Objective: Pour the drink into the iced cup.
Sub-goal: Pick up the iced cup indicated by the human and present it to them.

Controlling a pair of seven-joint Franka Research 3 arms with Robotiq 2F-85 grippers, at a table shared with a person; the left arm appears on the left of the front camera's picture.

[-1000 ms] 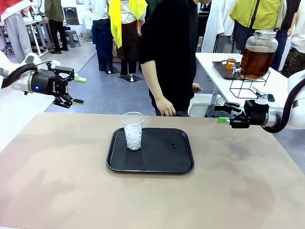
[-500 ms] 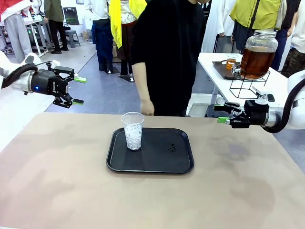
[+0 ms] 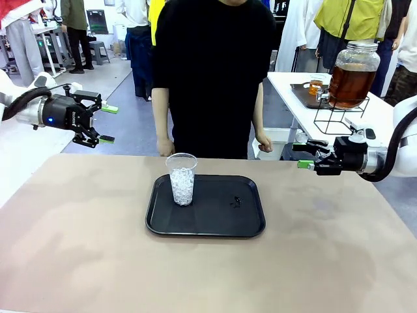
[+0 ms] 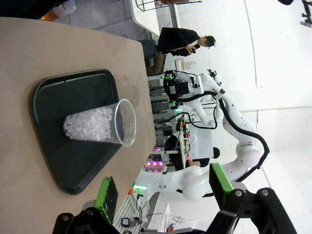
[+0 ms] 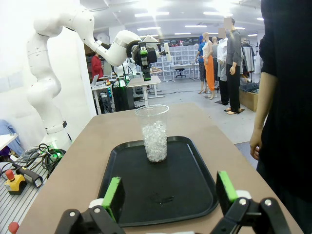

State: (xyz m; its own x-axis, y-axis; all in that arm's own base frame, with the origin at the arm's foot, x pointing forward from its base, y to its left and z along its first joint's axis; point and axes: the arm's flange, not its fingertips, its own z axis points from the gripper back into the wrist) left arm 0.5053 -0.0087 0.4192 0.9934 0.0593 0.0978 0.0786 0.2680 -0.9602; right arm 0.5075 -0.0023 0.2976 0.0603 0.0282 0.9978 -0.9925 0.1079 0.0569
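1. The table (image 3: pixel 78 261), tan-topped, carries the black tray (image 3: pixel 205 231), which lies a little toward the table's far edge.
2. A person (image 3: pixel 208 72) in a black top stands just beyond the tray's far side, facing it. Both arms hang down, with one hand (image 3: pixel 165 147) behind the tray's left far corner and the other hand (image 3: pixel 264 145) behind its right far corner. Neither hand touches the tray.
3. The left arm (image 3: pixel 29 107) comes in well to the left of the tray and higher than it. The left jaws point toward the tray's side of the scene and stand wide apart, holding nothing. The left wrist view shows the tray lying off to the left, not between their green pads (image 4: pixel 106 195).
4. The right arm (image 3: pixel 391 156) reaches in to the right of the tray, off the table's far right edge and well apart from the tray. The right jaws are also spread wide and empty. In the right wrist view their pads (image 5: pixel 114 195) frame the near end of the tray (image 5: pixel 195 185).
5. A glass jar (image 3: pixel 352 75) of amber liquid sits on a wire stand on a white side table, far beyond the tray's right far corner.
6. The iced cup (image 3: pixel 182 179), clear plastic, stands upright in the tray's left far part. Ice fills more than half of it.
7. A small dark speck (image 3: pixel 235 202) lies on the tray's floor, to the right of the cup and apart from it.
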